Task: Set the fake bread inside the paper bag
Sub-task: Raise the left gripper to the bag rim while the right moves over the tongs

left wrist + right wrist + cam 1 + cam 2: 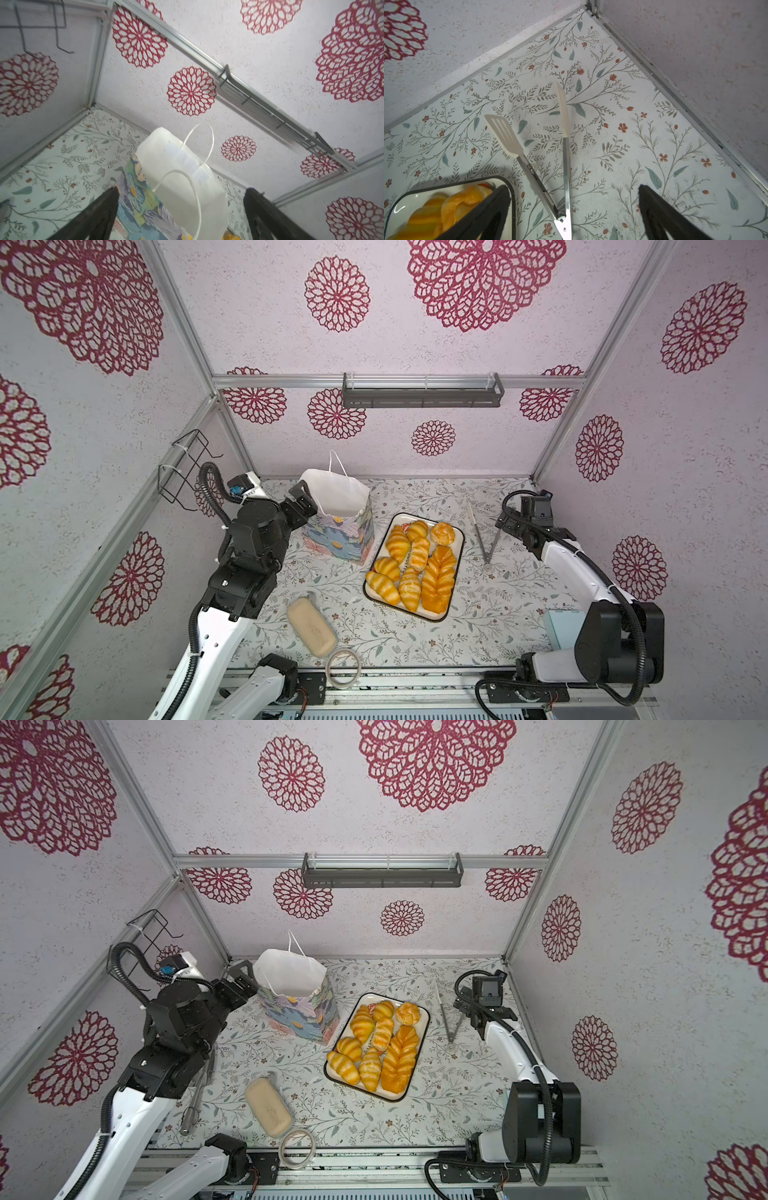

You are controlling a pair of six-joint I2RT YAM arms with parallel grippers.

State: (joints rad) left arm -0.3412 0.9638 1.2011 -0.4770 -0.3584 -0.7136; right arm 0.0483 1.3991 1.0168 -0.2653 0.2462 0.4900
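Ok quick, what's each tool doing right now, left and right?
Left tool: open, holding nothing, beside the upright flower-painted paper bag.
Right tool: open, holding nothing, near the metal white-tipped tongs.

Pale walls (257,302) with crimson rosettes (337,294) enclose a floral-print tabletop (498,605).

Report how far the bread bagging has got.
Done: nothing; all the fake bread in view sits on the tray. In hand: nothing held; the left gripper is open beside the paper bag, the right gripper open near the tongs. Left: every piece goes into the bag.
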